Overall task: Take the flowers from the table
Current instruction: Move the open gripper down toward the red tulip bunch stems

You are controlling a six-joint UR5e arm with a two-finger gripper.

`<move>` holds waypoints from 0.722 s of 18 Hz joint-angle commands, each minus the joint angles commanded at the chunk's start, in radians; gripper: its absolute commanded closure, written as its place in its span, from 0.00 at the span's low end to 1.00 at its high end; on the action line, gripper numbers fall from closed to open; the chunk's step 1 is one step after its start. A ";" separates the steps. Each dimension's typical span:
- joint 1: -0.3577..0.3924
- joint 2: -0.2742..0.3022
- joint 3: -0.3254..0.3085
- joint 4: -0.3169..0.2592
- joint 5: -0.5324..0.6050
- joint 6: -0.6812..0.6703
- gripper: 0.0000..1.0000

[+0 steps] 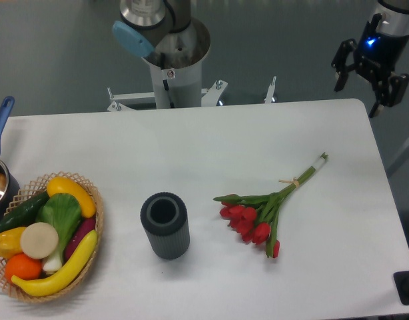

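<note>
My gripper (363, 79) hangs off the far right corner of the counter (211, 143), out over the grey floor, with its fingers (340, 73) spread apart and grasping nothing. A blue light glows on the wrist above them.

The flowers (261, 215) lie flat on the counter, well apart from my gripper and nearer the front edge than it is. The red tulip heads are bunched at the end toward the front, and the green stems run away from them diagonally toward the far right corner, toward where my gripper hangs. A tan band wraps the stems partway along, and the cut ends beyond it look pale.

Left of the flowers, apart from them, a dark grey ribbed cylinder (164, 225) stands upright with its open top showing. Farther left of the flowers, at the counter's left edge, sits a woven basket (95, 227) filled with fruit and vegetables. Just behind the basket, a pot with a blue handle (2, 120) pokes in from the edge of view.
</note>
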 joint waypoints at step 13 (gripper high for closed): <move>-0.026 0.014 -0.081 0.078 -0.003 -0.231 0.00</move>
